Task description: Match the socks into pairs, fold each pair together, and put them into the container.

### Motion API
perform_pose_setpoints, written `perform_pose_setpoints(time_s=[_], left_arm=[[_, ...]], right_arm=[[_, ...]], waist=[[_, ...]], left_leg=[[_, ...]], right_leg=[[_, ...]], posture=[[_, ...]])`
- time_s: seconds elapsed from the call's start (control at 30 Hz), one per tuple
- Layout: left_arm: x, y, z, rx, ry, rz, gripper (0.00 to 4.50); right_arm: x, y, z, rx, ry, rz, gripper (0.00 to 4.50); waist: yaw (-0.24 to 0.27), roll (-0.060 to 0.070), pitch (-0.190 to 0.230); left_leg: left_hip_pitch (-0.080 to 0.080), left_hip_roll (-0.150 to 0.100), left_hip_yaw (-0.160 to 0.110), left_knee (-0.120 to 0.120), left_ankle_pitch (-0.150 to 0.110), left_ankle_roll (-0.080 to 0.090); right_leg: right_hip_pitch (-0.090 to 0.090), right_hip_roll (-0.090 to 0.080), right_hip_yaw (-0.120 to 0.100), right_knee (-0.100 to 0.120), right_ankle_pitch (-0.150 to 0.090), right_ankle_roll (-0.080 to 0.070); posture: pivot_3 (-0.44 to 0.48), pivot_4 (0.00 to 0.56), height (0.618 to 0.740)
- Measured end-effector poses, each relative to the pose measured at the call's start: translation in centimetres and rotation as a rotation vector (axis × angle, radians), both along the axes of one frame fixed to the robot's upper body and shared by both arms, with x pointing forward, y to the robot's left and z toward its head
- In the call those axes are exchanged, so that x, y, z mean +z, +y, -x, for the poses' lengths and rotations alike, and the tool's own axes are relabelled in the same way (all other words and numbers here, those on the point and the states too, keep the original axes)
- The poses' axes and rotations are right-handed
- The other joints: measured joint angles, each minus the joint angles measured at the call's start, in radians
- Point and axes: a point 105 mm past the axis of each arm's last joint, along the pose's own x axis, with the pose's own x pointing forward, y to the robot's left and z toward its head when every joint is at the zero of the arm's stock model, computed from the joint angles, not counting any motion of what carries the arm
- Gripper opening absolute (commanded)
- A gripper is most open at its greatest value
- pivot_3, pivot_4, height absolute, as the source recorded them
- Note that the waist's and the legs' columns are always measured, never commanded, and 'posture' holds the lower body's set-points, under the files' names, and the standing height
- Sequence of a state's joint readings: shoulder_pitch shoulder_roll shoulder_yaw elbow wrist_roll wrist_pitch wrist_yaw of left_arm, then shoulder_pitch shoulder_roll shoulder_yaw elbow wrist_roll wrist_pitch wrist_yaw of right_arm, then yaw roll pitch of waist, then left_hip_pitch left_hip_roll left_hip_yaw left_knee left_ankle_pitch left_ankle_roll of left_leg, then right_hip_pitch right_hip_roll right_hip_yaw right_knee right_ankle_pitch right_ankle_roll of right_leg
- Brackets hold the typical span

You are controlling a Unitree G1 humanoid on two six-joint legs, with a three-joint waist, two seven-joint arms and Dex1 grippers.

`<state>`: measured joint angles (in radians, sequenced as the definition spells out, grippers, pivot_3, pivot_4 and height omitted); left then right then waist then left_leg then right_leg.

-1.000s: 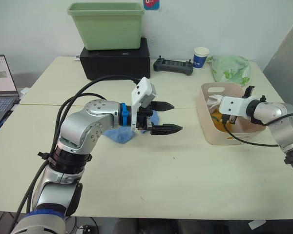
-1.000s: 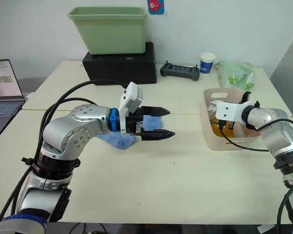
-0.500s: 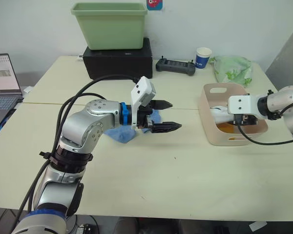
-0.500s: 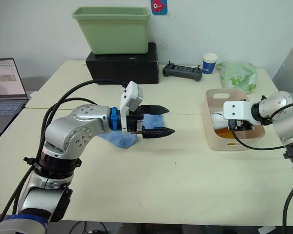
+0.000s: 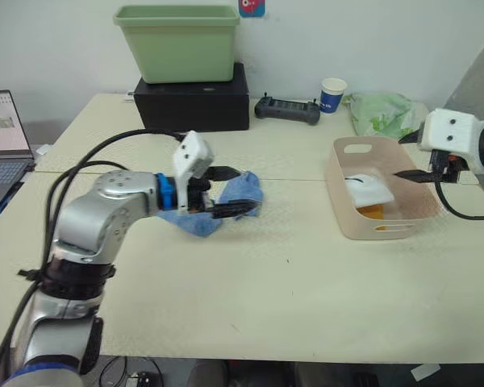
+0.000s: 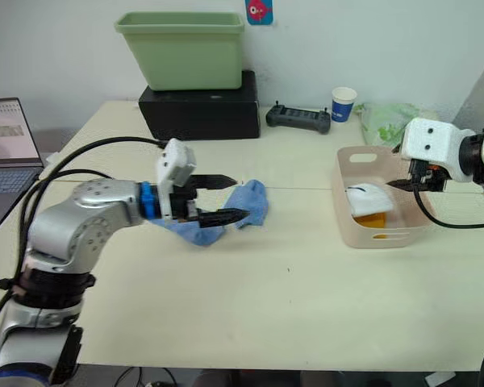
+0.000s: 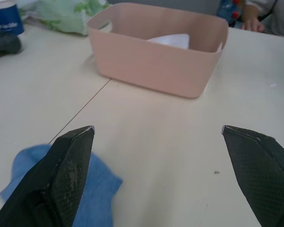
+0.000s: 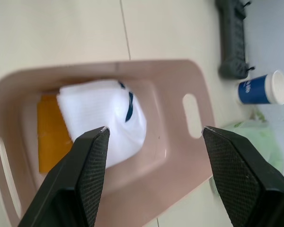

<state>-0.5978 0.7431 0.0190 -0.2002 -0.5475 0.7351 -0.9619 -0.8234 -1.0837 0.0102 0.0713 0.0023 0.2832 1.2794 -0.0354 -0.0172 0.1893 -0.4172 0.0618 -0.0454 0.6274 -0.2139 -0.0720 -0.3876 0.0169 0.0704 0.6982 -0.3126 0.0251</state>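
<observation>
Two blue socks [image 5: 248,190] lie side by side on the table left of centre. My left gripper [image 5: 244,192] hovers open well above the table, with the socks off by its left finger and nothing held. The pale pink container [image 5: 344,216] stands at the right. In it a folded white sock [image 8: 104,118] rests on a mustard-yellow sock [image 8: 49,137]. My right gripper [image 5: 403,157] hangs open and empty above the container's far right side. In the left wrist view the blue socks [image 7: 97,184] lie by the left fingers [image 7: 71,161], and the container [image 7: 151,61] is ahead.
At the back of the table a green tub [image 5: 177,40] sits on a black box [image 5: 194,101]. To its right lie a black controller [image 5: 286,109], a paper cup [image 5: 332,93] and a green plastic bag [image 5: 383,113]. A laptop [image 5: 2,137] stands at the far left.
My right gripper has opened and risen out of the container, leaving the white sock inside. My left arm has drawn back to the left, its gripper now near the blue socks.
</observation>
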Motion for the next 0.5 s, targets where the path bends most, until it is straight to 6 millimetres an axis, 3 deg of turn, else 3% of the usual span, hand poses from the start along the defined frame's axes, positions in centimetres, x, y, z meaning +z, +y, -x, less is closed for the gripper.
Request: perform_pose_setpoints(time_s=[0.1,0.17,0.27,0.37,0.47,0.5], left_arm=[[-1.3,4.1,0.9,0.114,0.001,-0.025,4.5],[-2.1,6.7,1.3,0.217,0.003,-0.001,4.5],[-2.9,9.9,2.2,0.374,0.003,0.052,4.5],[-5.1,11.7,3.7,0.45,0.04,0.039,4.5],[-7.6,13.1,5.4,0.508,0.113,0.033,4.5],[-8.2,13.5,5.8,0.522,0.131,0.027,4.5]], right_arm=[[0.9,3.2,0.3,0.102,-0.094,-0.198,3.36],[0.2,5.3,0.4,0.141,-0.11,-0.327,3.36],[-2.1,8.9,0.7,0.184,-0.085,-0.501,3.36],[-4.4,11.2,1.6,0.204,-0.053,-0.547,3.36],[-8.3,13.1,3.6,0.243,0.051,-0.539,3.36],[-9.8,13.3,4.1,0.247,0.106,-0.534,3.54]], waist=[[-0.015,0.0,0.0],[-0.018,0.0,0.0],[-0.015,0.0,0.0],[-0.005,-0.001,0.0],[0.01,-0.002,-0.001],[0.012,-0.003,-0.001]], left_leg=[[0.001,0.002,0.0,0.0,0.0,0.0],[0.001,0.002,-0.001,0.0,0.0,0.0],[0.0,0.001,-0.003,0.0,0.0,0.0],[0.0,0.0,-0.002,0.0,0.0,0.0],[0.0,0.0,-0.002,0.001,0.0,0.0],[0.0,0.0,-0.002,0.001,0.0,0.0]], right_leg=[[0.001,0.001,0.0,0.001,0.0,0.0],[0.0,0.0,-0.001,0.002,0.0,0.0],[0.0,0.0,-0.002,0.003,0.0,0.0],[0.0,-0.001,-0.001,0.002,0.0,0.0],[0.002,-0.001,-0.002,0.0,0.0,0.0],[0.002,-0.001,-0.002,0.0,-0.001,0.0]], posture=[[0.0,0.15,0.73],[0.0,0.15,0.73],[0.0,0.15,0.73],[0.0,0.15,0.73],[0.0,0.15,0.73],[0.0,0.15,0.73]])
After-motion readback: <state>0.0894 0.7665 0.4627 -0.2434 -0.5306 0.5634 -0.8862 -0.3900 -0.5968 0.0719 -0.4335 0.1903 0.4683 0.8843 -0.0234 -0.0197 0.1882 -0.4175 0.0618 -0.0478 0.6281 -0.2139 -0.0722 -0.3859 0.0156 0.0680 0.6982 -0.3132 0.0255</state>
